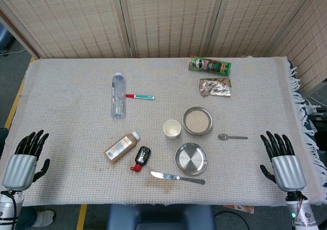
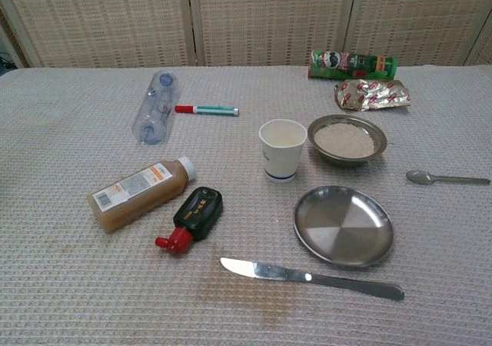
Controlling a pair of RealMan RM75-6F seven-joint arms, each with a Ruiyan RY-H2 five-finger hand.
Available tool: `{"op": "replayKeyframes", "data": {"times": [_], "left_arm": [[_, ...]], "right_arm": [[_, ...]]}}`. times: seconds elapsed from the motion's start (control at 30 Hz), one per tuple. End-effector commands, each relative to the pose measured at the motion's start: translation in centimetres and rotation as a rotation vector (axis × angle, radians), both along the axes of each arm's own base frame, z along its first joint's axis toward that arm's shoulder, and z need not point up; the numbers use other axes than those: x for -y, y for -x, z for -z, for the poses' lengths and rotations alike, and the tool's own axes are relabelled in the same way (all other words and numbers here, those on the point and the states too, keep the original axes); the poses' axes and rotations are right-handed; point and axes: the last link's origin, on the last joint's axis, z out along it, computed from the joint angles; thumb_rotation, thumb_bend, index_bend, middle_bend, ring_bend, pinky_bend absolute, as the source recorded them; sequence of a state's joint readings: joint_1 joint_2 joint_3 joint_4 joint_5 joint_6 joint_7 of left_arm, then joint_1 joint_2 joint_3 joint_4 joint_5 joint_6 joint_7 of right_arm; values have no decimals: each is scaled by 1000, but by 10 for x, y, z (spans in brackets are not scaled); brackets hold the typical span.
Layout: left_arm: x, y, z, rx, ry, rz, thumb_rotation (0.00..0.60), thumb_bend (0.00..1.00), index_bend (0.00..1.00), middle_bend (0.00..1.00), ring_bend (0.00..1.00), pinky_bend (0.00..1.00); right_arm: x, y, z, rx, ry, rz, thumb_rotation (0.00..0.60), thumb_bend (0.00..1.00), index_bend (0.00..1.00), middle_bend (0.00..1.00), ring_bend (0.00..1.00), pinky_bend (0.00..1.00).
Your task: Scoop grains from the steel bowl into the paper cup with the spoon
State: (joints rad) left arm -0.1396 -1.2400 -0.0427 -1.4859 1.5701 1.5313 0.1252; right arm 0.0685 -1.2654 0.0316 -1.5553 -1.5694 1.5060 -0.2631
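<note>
A steel bowl (image 1: 197, 121) (image 2: 347, 140) full of pale grains sits right of centre. Just to its left stands a white paper cup (image 1: 172, 129) (image 2: 282, 150), upright. The spoon (image 1: 232, 137) (image 2: 447, 179) lies flat on the cloth, right of the bowl, handle pointing right. My left hand (image 1: 25, 156) hovers over the table's near left edge, fingers spread, holding nothing. My right hand (image 1: 282, 159) hovers over the near right edge, fingers spread and empty, below and right of the spoon. Neither hand shows in the chest view.
An empty steel plate (image 1: 191, 159) (image 2: 344, 225) and a table knife (image 1: 177, 177) (image 2: 311, 277) lie near the front. A brown juice bottle (image 1: 121, 146), a small dark bottle (image 1: 141, 158), a clear water bottle (image 1: 118, 95), a marker (image 1: 139, 96), a green can (image 1: 210, 65) and a foil packet (image 1: 215, 87) lie around.
</note>
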Motion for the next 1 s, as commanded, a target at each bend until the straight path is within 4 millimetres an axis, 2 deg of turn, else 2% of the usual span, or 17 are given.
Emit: {"op": "replayKeyframes", "data": {"times": [0.03,0.17,0.23,0.33,0.53,0.8,1.0], "left_arm": [[1,-1,0,1,0,3,600,433,0,0,0,119],[2,-2,2,-8,8,7,600,431,0,0,0,119],[2,-2,3,-13,13,6,600,432,0,0,0,120],[1,-1,5,-15,27,4,600,432,0,0,0,119],[0,-1,6,-17,53,-2,600,431,0,0,0,119],[0,2,7,-28,76,-22,600,431,0,0,0,119],[2,-1,6,-21,86,-13,600,431,0,0,0,119]], "right_arm": [[3,2,0,1,9,11,600,152,1,0,0,0],[7,4,4,-11,22,28,600,152,21,0,0,0],[16,4,9,-12,29,38,600,153,74,0,0,0],[43,3,21,-22,17,55,600,166,178,54,0,0],[100,-1,54,-38,-34,108,600,204,398,241,23,14],[130,3,84,-24,-20,148,600,219,489,309,83,14],[140,3,104,-46,-33,207,600,220,457,312,87,14]]}}
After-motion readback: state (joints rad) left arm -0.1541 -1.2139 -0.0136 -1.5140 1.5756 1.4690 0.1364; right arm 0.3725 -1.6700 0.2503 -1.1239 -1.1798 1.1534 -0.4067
